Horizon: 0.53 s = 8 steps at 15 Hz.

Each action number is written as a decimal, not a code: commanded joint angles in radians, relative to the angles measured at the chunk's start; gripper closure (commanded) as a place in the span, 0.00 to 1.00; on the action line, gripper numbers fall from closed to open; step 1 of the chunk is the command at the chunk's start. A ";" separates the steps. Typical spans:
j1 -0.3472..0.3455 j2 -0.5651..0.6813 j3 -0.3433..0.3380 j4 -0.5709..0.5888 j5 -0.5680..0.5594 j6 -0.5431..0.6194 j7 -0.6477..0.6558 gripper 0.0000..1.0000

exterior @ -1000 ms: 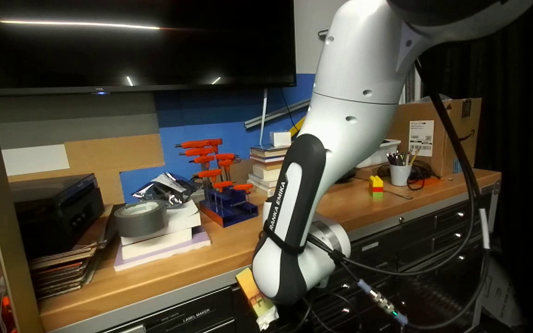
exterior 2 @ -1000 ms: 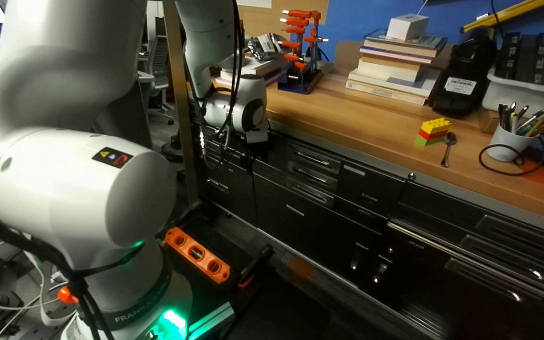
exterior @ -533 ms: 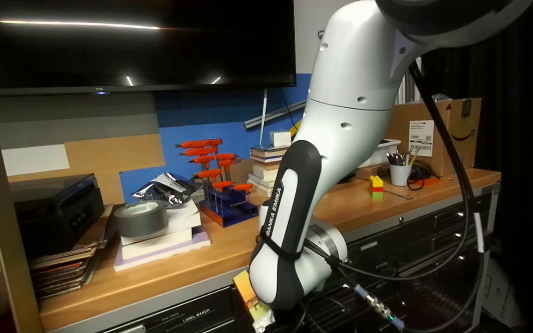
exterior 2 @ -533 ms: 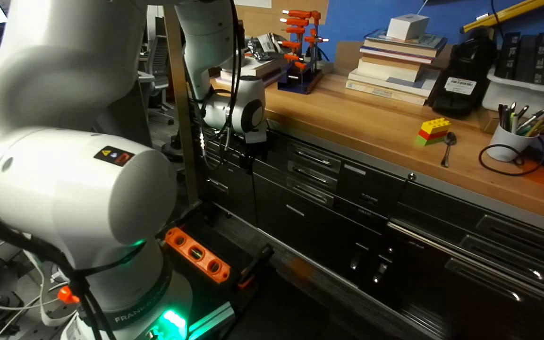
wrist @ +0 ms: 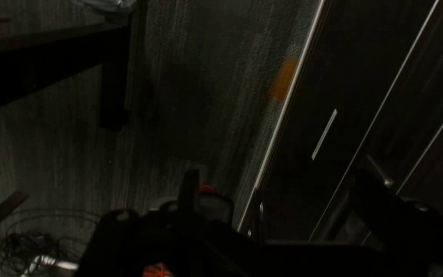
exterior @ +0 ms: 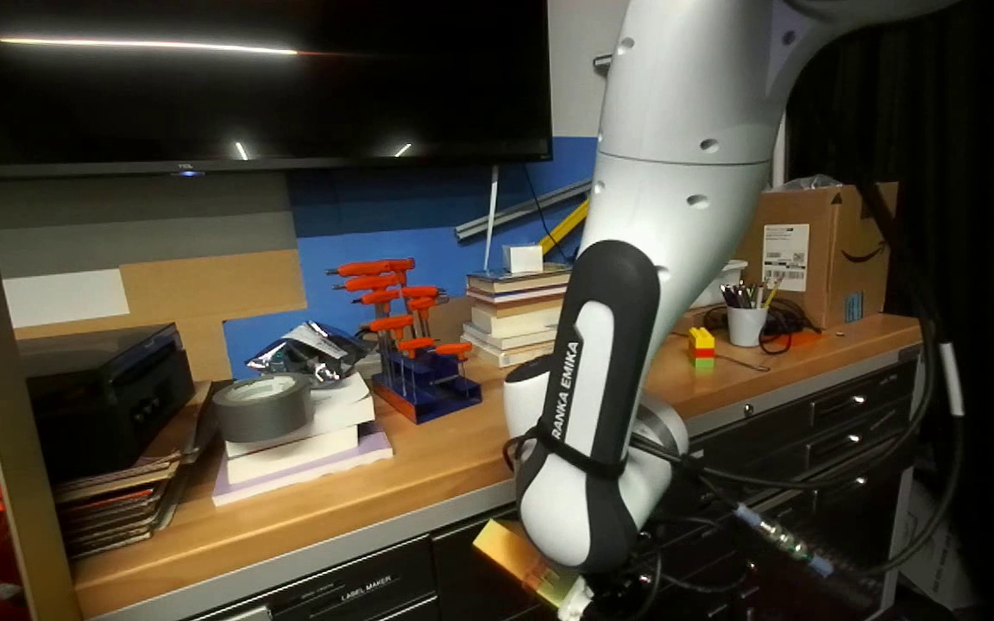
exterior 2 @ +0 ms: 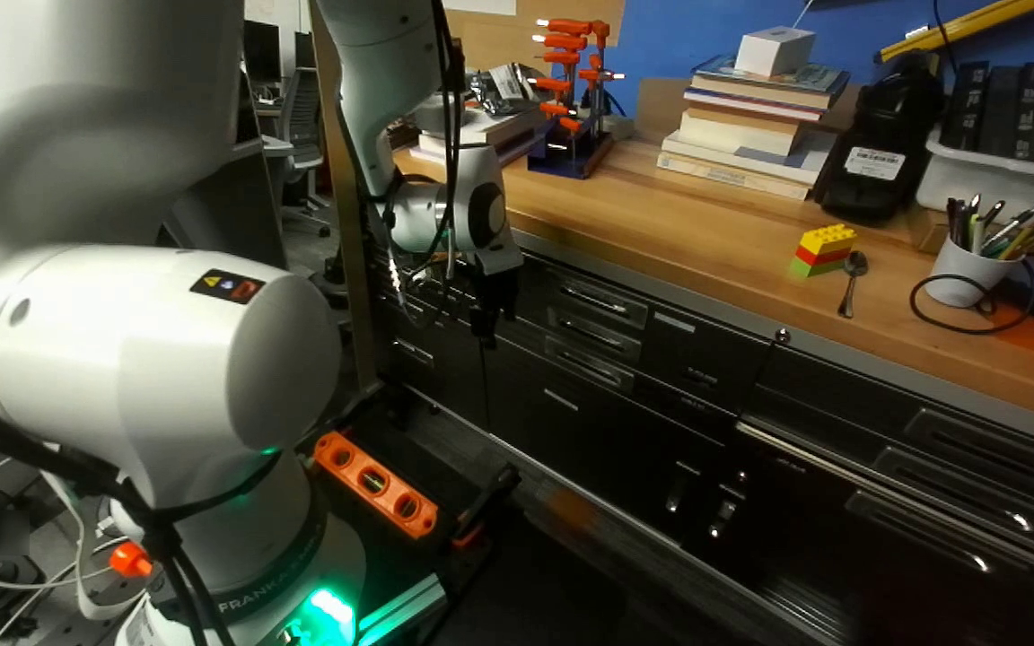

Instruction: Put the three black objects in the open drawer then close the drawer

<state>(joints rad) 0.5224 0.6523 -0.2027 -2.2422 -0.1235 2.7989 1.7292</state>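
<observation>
The drawer fronts (exterior 2: 598, 334) I can see look closed to me, though one could be out by a crack and fool me. I can't find the three black objects in any view. My guess is that they sit inside a drawer and the job is nearly done. If I guess wrong, I might stop too soon, and one could be left out where I can't see it.

My claw (wrist: 275, 175) has its two fingers (wrist: 189, 190) wide apart, and I see nothing between them. It hangs in front of the drawers; how near, I can't say. If I slide sideways like this, a finger could hook a handle (exterior 2: 596, 299) and tug a drawer out. My wrist view is very dark (like peeking under a bed), so I could push in the wrong spot.

My cables (exterior: 783, 540) hang in a loose loop by my wrist (exterior 2: 481, 213), and that loop could snag when I move off. A yellow piece (exterior: 516, 550) sticks out there too. It could knock the edge of the bench top (exterior 2: 705, 233) if I go up. A wide swing up there could tip the rack of red tools (exterior: 424, 385).
</observation>
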 commanded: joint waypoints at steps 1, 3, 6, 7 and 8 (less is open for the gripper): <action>0.020 -0.226 -0.044 -0.181 -0.131 -0.065 -0.119 0.00; 0.000 -0.333 -0.047 -0.253 -0.215 -0.086 -0.177 0.00; -0.059 -0.494 -0.020 -0.338 -0.329 -0.140 -0.263 0.00; -0.092 -0.549 0.004 -0.358 -0.348 -0.167 -0.303 0.00; -0.128 -0.603 0.030 -0.383 -0.361 -0.191 -0.352 0.00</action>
<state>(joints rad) 0.4841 0.2460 -0.2334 -2.5230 -0.4276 2.6758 1.4961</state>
